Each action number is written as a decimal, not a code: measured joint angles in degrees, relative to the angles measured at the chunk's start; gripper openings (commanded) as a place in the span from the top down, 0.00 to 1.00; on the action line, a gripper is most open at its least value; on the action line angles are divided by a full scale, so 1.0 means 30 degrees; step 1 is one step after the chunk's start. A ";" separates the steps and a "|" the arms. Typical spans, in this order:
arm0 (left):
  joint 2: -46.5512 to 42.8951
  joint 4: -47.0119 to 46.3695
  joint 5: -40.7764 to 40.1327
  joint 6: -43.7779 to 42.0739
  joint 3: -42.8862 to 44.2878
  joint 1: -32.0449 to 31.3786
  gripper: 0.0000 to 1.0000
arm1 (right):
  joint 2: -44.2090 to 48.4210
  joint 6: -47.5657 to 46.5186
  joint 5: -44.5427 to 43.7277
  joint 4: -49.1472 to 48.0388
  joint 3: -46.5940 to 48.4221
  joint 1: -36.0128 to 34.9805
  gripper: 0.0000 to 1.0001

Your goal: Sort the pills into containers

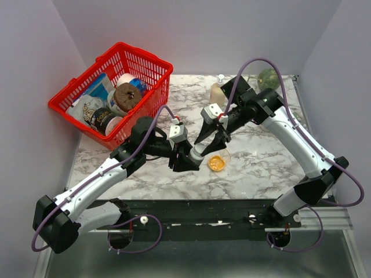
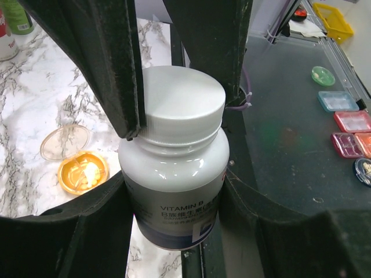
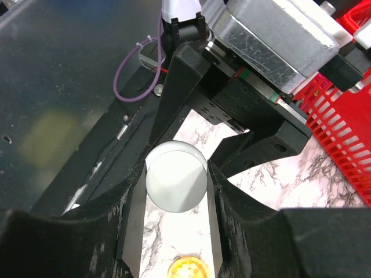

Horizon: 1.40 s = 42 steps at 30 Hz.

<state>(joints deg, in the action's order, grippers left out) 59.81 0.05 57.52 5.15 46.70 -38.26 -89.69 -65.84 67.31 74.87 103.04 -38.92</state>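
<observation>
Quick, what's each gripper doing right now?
Left gripper: closed, holding the pill bottle by its body.
Right gripper: closed on the white cap.

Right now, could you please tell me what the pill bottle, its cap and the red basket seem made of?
Pill bottle: likely glossy white plastic; soft reflections. Cap: white plastic, apparently satin; duller sheen. Red basket: probably moulded plastic; uniform colour, lattice walls.

White bottle cap (image 3: 175, 176) snug between the right jaws
</observation>
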 measured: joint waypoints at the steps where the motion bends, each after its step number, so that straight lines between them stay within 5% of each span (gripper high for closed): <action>1: 0.0000 0.0000 0.0007 0.0000 0.0000 0.0000 1.00 | 0.0000 0.0226 -0.0007 -0.0087 0.0000 0.0000 0.63; 12: -0.1333 0.0197 -0.1333 -0.1078 -0.0328 0.0000 1.00 | -0.0138 0.5391 0.0809 -0.2514 -0.0386 -0.0007 0.74; 19: -0.1428 0.1537 -0.3606 -0.1559 -0.0714 -0.0080 1.00 | 0.2193 1.0404 -0.1209 -0.8714 -0.5136 0.0109 0.74; 42: -0.0794 0.2244 -0.8029 -0.0051 -0.0503 0.0007 1.00 | 0.1996 1.6480 -0.5129 -1.3945 -0.6885 0.0109 0.76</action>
<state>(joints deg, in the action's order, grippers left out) 57.43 6.79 33.43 4.99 45.19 -38.24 -83.70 -16.40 51.92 33.04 82.39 -38.59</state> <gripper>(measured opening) 0.595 0.479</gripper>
